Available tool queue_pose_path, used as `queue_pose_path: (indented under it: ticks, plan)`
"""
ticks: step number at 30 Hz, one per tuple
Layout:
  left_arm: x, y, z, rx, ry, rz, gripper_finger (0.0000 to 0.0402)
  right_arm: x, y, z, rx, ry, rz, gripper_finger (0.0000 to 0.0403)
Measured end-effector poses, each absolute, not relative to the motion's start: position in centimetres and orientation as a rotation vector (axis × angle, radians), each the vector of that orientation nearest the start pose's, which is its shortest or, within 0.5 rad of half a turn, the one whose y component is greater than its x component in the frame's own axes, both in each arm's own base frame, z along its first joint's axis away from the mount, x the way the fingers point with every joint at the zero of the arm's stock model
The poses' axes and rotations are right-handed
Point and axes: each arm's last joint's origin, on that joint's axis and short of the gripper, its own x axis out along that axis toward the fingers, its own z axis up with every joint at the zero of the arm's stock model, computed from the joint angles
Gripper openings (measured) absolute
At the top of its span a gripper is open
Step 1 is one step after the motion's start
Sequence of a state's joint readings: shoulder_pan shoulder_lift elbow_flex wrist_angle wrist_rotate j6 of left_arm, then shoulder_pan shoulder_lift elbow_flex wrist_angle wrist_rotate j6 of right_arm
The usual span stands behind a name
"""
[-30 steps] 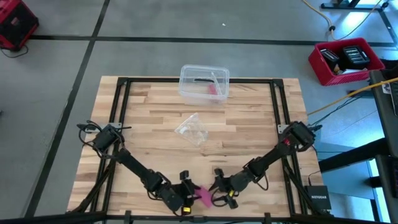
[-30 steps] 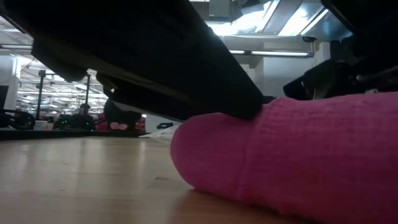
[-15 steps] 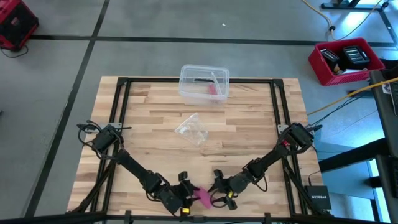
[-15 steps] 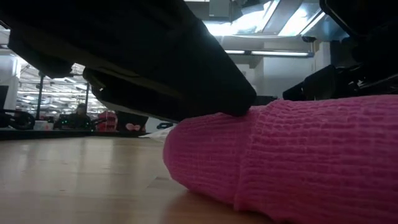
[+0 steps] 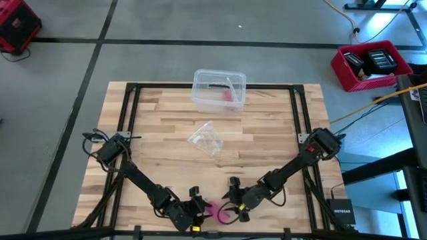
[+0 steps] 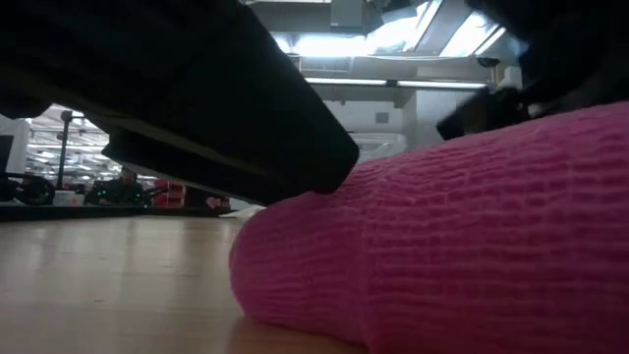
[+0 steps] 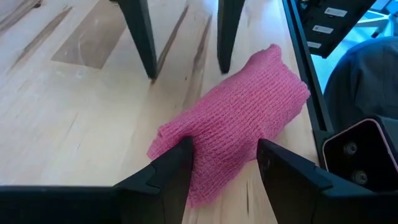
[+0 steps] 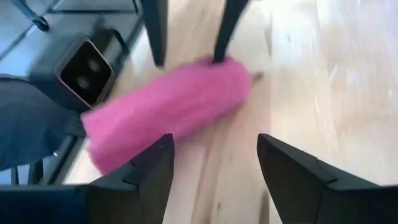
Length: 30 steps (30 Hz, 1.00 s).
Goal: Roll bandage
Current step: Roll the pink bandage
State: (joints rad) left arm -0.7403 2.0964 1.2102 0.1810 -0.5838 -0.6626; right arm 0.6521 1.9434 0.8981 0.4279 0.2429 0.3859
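The pink soft fabric bandage [image 5: 217, 209], rolled into a stubby cylinder, has been nudged along the near edge of the wooden bench [image 5: 267, 133]. It's straddled by the left tool [image 7: 222, 163], spread; the right tool [image 8: 214, 163] is spread too, just beside. Rolling looks pretty much done.

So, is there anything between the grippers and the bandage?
Nothing visible. The left gripper is open with its fingers on either side of one end of the bandage. The right gripper is open just short of the bandage, with only bare table between.
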Motion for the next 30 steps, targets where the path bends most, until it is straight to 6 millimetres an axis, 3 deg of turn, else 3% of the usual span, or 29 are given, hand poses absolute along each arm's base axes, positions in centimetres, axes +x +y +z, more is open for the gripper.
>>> queue_pose_path:
  ticks: [8,14,19,24,30]
  plan:
    - [32.4,-27.4,12.1,-0.225,0.571,0.043,0.0175,29.4,21.7,10.2,0.097,0.707,0.28,0.0232]
    - [32.4,-27.4,12.1,-0.229,0.57,0.045,0.0175,29.4,21.6,13.1,0.116,0.614,0.274,0.0232]
    - [32.4,-27.3,12.1,-0.229,0.568,0.049,0.0175,29.9,22.0,13.4,0.151,0.539,0.31,0.0232]
    - [32.4,-27.3,12.0,-0.229,0.567,0.051,0.0175,29.8,22.1,10.7,0.141,0.625,0.297,0.0232]
    - [32.4,-27.3,12.0,-0.228,0.566,0.052,0.0175,29.8,22.1,9.3,0.149,0.664,0.284,0.0232]
